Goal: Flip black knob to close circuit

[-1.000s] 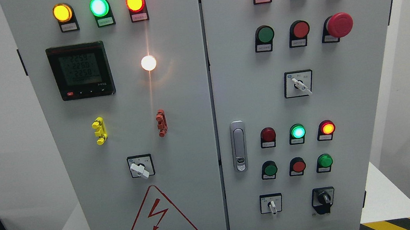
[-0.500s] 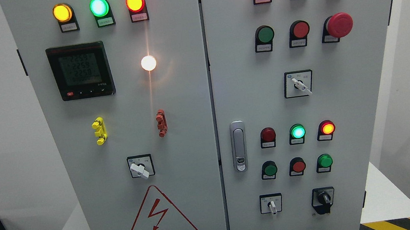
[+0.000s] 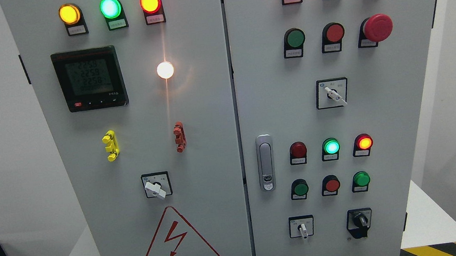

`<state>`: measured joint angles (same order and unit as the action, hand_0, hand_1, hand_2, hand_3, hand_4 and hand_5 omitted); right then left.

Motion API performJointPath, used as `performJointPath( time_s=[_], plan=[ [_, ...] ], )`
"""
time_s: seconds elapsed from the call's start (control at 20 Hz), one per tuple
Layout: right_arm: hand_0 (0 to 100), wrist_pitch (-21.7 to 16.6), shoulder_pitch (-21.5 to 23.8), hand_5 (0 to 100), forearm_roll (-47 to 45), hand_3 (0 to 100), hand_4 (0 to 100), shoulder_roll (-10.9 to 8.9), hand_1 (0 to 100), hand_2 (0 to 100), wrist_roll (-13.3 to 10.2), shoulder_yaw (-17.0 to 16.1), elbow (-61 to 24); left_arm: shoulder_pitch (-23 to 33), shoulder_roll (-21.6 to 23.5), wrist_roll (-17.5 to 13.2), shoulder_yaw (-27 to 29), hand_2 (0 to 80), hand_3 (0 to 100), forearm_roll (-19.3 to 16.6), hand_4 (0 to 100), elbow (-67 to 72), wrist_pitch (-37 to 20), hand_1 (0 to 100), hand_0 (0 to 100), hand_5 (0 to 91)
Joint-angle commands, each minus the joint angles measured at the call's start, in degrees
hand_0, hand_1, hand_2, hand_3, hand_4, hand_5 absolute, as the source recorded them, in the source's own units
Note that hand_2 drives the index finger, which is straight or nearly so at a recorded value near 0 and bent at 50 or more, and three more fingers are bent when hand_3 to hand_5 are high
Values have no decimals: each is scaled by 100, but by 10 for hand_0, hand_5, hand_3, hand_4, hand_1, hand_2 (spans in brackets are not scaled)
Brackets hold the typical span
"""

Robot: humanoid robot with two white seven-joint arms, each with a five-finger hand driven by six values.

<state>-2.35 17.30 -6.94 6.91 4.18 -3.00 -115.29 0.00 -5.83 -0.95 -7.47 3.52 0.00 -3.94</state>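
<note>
Zero hands on show: nothing reaching in from lower left or lower right, so no telling whether released, clenched or grasping anything.

Straight to the black knob (image 3: 359, 221): bottom right of the right door (image 3: 406, 123), low on the panel, just right of the small white selector switch (image 3: 302, 227) and well below the row of three small push buttons (image 3: 332, 185). Round black body on a grey plate, with a stubby lever hanging downward and leaning a touch to the right. Looks glossy, with nothing touching it and nothing in front of it.

As for progress, hard to call. Markings around the knob too small to read, so no way of saying whether this lever angle means circuit closed or open. Above it, a green lamp (image 3: 331, 147) glowing, a red-orange lamp (image 3: 364, 142) glowing, and a dark red lamp (image 3: 298, 150) unlit, but no visible link between any of them and this knob. Fits a knob waiting for its turn equally as well as one sitting flipped with the arm pulled clear. Judged from this view alone: undecided.
</note>
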Motion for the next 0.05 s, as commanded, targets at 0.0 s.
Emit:
performJointPath(
  time_s=[0.0],
  plan=[
    [0, -3, 20, 0, -44, 80, 37, 3, 0, 11, 4, 63, 32, 123, 3, -1, 0, 0, 0, 0, 0, -132, -2, 556, 120, 0]
  ],
)
